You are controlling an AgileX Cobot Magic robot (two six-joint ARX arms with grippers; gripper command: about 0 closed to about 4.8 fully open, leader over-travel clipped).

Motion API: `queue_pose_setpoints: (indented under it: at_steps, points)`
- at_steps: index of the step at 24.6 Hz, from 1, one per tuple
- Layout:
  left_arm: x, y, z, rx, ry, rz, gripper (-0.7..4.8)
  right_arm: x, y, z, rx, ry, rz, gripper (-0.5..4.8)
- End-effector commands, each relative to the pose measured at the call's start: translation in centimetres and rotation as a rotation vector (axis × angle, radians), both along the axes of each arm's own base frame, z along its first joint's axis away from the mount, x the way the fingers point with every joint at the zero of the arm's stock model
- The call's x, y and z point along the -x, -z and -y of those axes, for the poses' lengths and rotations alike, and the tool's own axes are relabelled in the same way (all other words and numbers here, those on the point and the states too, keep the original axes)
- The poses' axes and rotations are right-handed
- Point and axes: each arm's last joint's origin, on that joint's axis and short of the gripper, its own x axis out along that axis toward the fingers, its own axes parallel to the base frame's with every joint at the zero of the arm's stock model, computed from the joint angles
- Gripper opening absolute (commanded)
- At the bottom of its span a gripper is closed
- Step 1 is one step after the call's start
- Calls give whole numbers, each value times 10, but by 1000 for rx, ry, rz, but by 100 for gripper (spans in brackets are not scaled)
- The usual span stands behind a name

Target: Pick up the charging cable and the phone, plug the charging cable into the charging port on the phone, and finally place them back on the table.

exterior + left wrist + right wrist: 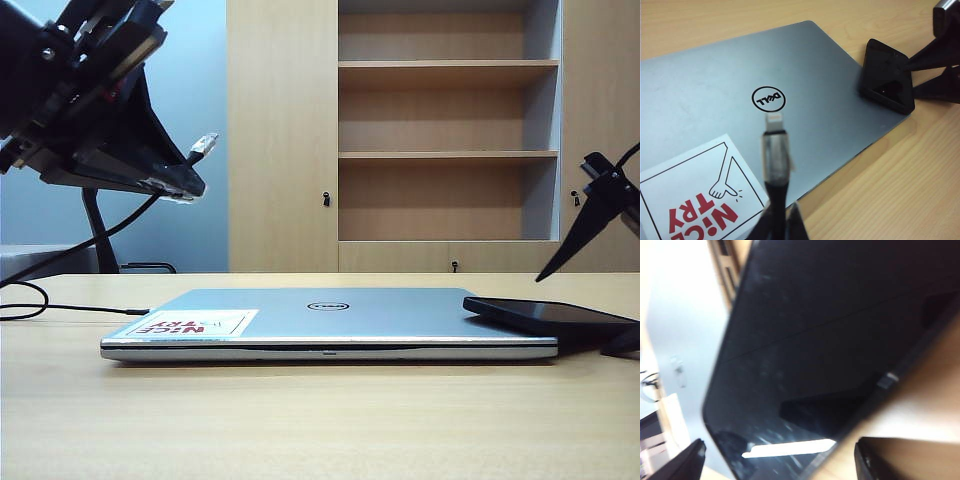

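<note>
Left gripper (782, 220), clamped on the thin black charging cable (775, 160), hovers above; right gripper (777, 460), fingers apart, should straddle the slim black glossy phone's (548, 315) edges squarely before squeezing.

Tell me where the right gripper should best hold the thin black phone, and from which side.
Probably across the long side edges of the thin black phone, at its end overhanging the silver laptop, approaching from the right. The open right gripper already straddles that end.

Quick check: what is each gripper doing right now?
Left gripper: shut on the charging cable, raised above the laptop.
Right gripper: open around the phone, holding nothing.
</note>
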Motion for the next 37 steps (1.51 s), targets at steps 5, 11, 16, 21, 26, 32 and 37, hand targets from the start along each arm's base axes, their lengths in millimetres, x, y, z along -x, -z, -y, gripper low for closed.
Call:
queue_pose_setpoints:
  at_steps: [5,11,16,21,26,32,37]
  points:
    - [0,-3,1,10,5,18,-6,-6,9,2,-34,-16,2,405]
    - [0,-3,1,11,5,19,-6,-8,9,12,-35,21,27,405]
    - [0,-3,1,10,5,18,-6,-11,25,10,-88,-15,-23,404]
    - [0,-3,1,10,5,18,-6,-12,35,10,-89,-14,-55,380]
    - [0,-3,1,10,5,18,-6,-14,34,10,-87,-16,-42,366]
    - [0,-3,1,10,5,18,-6,-14,36,12,3,45,-50,365]
    - [0,-3,1,9,5,17,-6,-16,36,8,43,52,-41,363]
